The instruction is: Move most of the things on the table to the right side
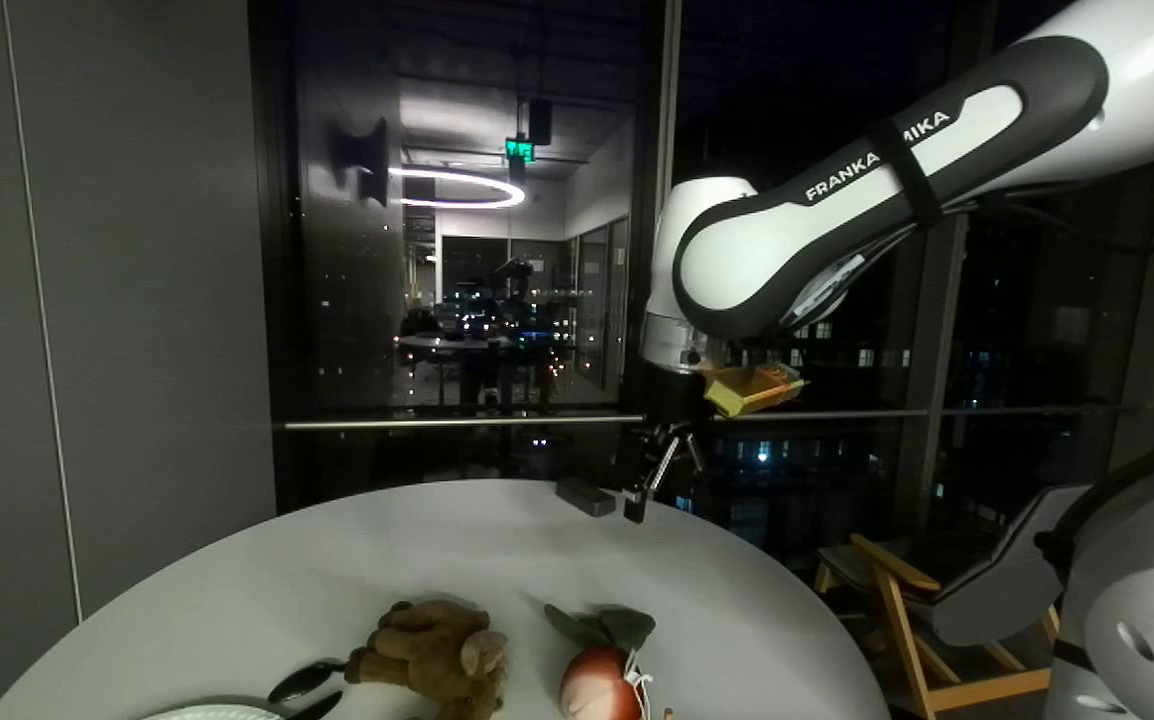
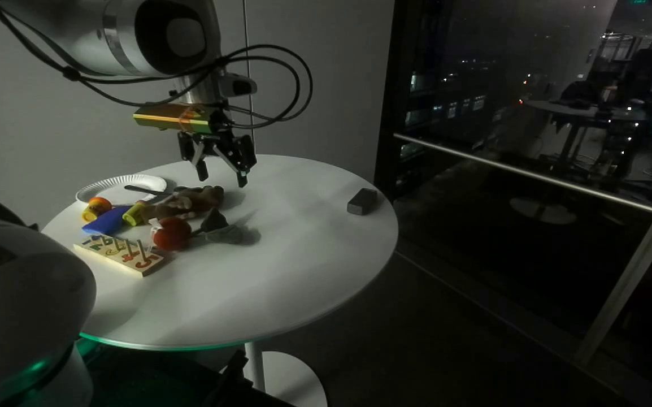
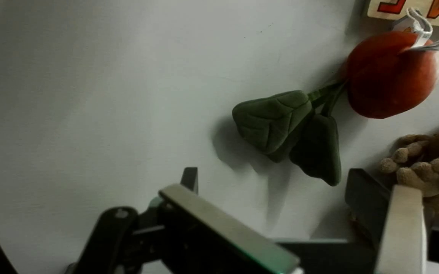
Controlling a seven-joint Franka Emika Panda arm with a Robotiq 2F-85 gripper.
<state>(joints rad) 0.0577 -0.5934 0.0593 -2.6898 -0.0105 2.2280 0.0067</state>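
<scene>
Red plush toy (image 1: pixel 597 685) is lying close by in an exterior view, on the bench (image 1: pixel 457 540), with its green leaves (image 1: pixel 627 628) pointing away. Near it the brown furry toy (image 1: pixel 427 650) is lying, and a black spoon (image 1: pixel 302 681) is resting by its leg; whether they're touching isn't showing clearly. Farther off, the claw (image 2: pixel 222 174) is hanging in the air above the bench, jaws spread wide, holding nothing. Farthest away, the grey block (image 1: pixel 585 497) is sitting near the edge, and its side is probably serving as the right side. I'm guessing the next pick is starting with the red plush toy. A good grab is likely coming down slow and straight, closing around the leaves, missing the brown furry toy, squeezing gently, then lifting high before carrying.
</scene>
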